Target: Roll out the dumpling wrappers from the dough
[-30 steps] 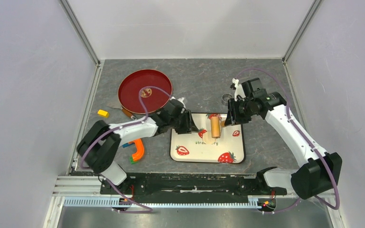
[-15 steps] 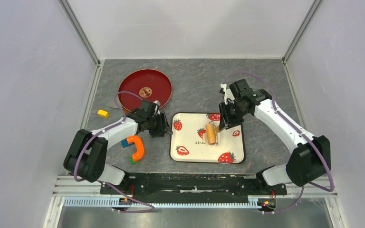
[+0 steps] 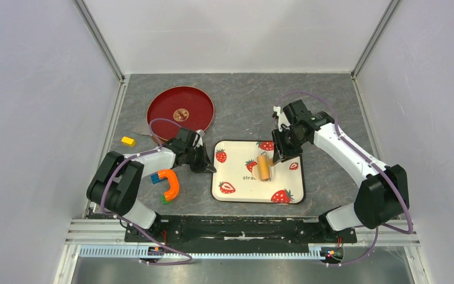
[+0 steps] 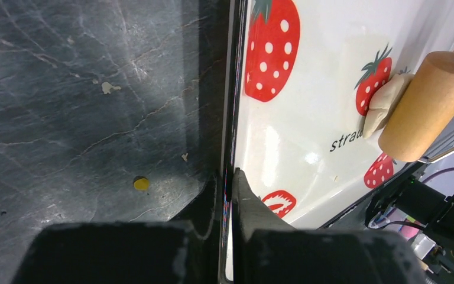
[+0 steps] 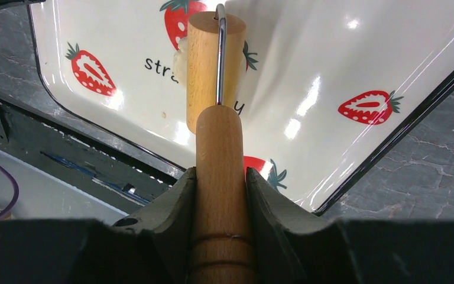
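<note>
The dough (image 4: 383,103) is a small pale cream lump on the strawberry tray (image 3: 236,177). It is pressed against the side of the tan wooden roller (image 3: 264,167), and it shows beside the roller drum in the right wrist view (image 5: 180,59). My right gripper (image 5: 219,174) is shut on the roller's wooden handle (image 5: 217,148), with the drum resting on the tray. My left gripper (image 4: 229,183) is shut on the tray's left rim (image 4: 232,118); in the top view it (image 3: 208,167) is at that edge. No round dumpling wrappers are in view.
A red plate (image 3: 180,112) lies at the back left. A yellow block (image 3: 128,141) and an orange U-shaped toy (image 3: 169,183) lie left of the tray. A grey stone-pattern mat (image 3: 331,100) covers the table. Grey walls stand close on both sides.
My left gripper has pulled back from over the tray to its left edge and closed on the rim. My right gripper has drawn the roller a little nearer and left.
</note>
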### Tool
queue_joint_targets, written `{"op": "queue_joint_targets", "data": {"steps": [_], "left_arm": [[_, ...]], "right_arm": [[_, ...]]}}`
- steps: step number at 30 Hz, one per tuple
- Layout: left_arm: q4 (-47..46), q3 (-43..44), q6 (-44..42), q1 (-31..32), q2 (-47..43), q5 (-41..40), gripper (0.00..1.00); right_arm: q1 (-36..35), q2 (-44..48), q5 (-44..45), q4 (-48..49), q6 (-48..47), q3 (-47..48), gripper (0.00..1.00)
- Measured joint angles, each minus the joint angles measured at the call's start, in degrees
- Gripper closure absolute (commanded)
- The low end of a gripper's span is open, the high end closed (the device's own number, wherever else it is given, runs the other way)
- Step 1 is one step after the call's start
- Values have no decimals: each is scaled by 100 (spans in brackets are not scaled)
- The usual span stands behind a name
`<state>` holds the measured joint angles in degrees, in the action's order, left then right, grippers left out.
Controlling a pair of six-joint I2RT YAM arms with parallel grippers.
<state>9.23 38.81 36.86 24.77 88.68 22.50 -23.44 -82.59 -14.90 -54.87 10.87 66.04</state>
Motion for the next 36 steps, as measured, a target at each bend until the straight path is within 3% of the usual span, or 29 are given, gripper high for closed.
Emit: {"op": "queue_joint_targets", "data": {"steps": [36], "left_arm": [[330, 271, -48, 42, 212, 2, 98]], "right_arm": [[-302, -4, 1786, -350, 168, 166, 100]]}}
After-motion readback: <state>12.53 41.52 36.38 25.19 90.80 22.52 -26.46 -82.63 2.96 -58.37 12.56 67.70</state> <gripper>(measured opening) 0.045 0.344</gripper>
